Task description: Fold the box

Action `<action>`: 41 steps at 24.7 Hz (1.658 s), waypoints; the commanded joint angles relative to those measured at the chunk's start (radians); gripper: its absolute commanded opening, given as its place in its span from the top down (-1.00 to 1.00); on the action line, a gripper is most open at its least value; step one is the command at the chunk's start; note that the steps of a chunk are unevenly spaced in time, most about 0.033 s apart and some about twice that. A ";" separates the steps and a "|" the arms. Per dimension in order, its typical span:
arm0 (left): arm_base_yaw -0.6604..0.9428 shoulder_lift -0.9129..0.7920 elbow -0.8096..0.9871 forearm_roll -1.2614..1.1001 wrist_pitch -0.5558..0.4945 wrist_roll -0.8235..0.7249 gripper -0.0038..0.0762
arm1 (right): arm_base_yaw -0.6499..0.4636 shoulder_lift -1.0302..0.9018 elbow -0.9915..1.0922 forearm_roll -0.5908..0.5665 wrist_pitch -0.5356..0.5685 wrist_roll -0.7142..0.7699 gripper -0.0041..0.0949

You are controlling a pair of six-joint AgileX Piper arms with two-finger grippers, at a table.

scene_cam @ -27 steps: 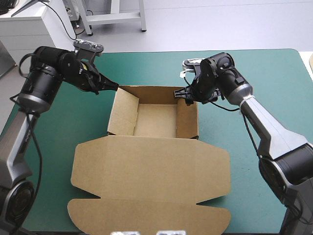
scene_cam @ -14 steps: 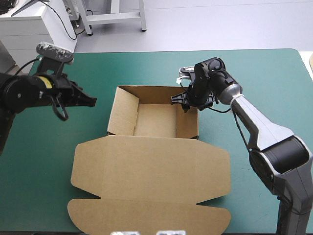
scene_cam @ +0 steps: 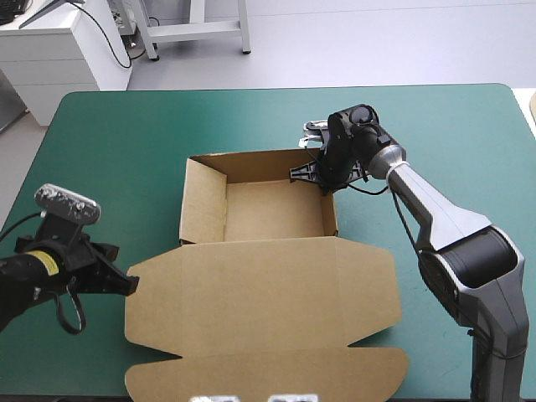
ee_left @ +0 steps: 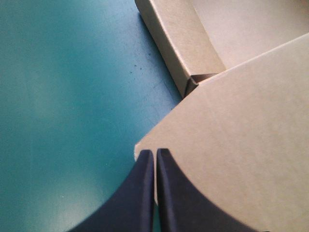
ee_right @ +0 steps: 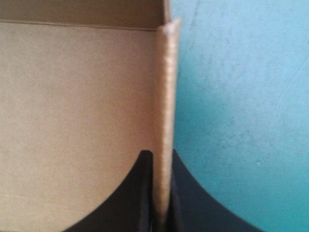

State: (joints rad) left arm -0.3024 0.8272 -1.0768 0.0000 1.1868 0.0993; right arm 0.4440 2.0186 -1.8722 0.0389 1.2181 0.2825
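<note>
Fingers (ee_left: 137, 195) of the left gripper (scene_cam: 128, 286) are pressed almost together, with only a thin slit between them, and I see nothing held in that slit. Their black tips are at the left corner of the lid (scene_cam: 260, 306), over the teal-green cover (scene_cam: 109, 151) near the table's left edge. I cannot tell if the tips touch the board.

The brown box (scene_cam: 276, 213) stands in the middle of the table as an open tray. Its walls are raised, and it is on the far side of the lid. The lid lies flat toward the robot, and its rounded front flap reaches close to the near edge of the table. The left wall (scene_cam: 203, 201) leans a little outward.

At the far right corner of the tray, the right gripper (scene_cam: 322, 176) comes down from the right. Its fingers (ee_right: 190, 203) are clamped on the right wall (ee_right: 165, 87), which stands upright between them, seen from its thin edge. One finger is inside the tray and the other is outside, over the cover.
</note>
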 commanded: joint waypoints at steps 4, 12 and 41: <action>-0.003 -0.150 0.198 -0.015 -0.121 -0.018 0.92 | -0.015 -0.066 -0.028 -0.048 0.028 -0.012 0.95; -0.003 -0.342 0.419 -0.015 -0.123 -0.027 0.92 | -0.175 -0.146 -0.029 -0.053 0.028 -0.033 0.95; -0.003 -0.468 0.493 -0.013 -0.073 -0.027 0.92 | -0.863 -0.262 -0.027 -0.180 0.028 -0.282 0.16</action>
State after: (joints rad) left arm -0.3024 0.3507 -0.5618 -0.0084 1.1366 0.0816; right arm -0.4145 1.8218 -1.8722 -0.1372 1.2475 0.0145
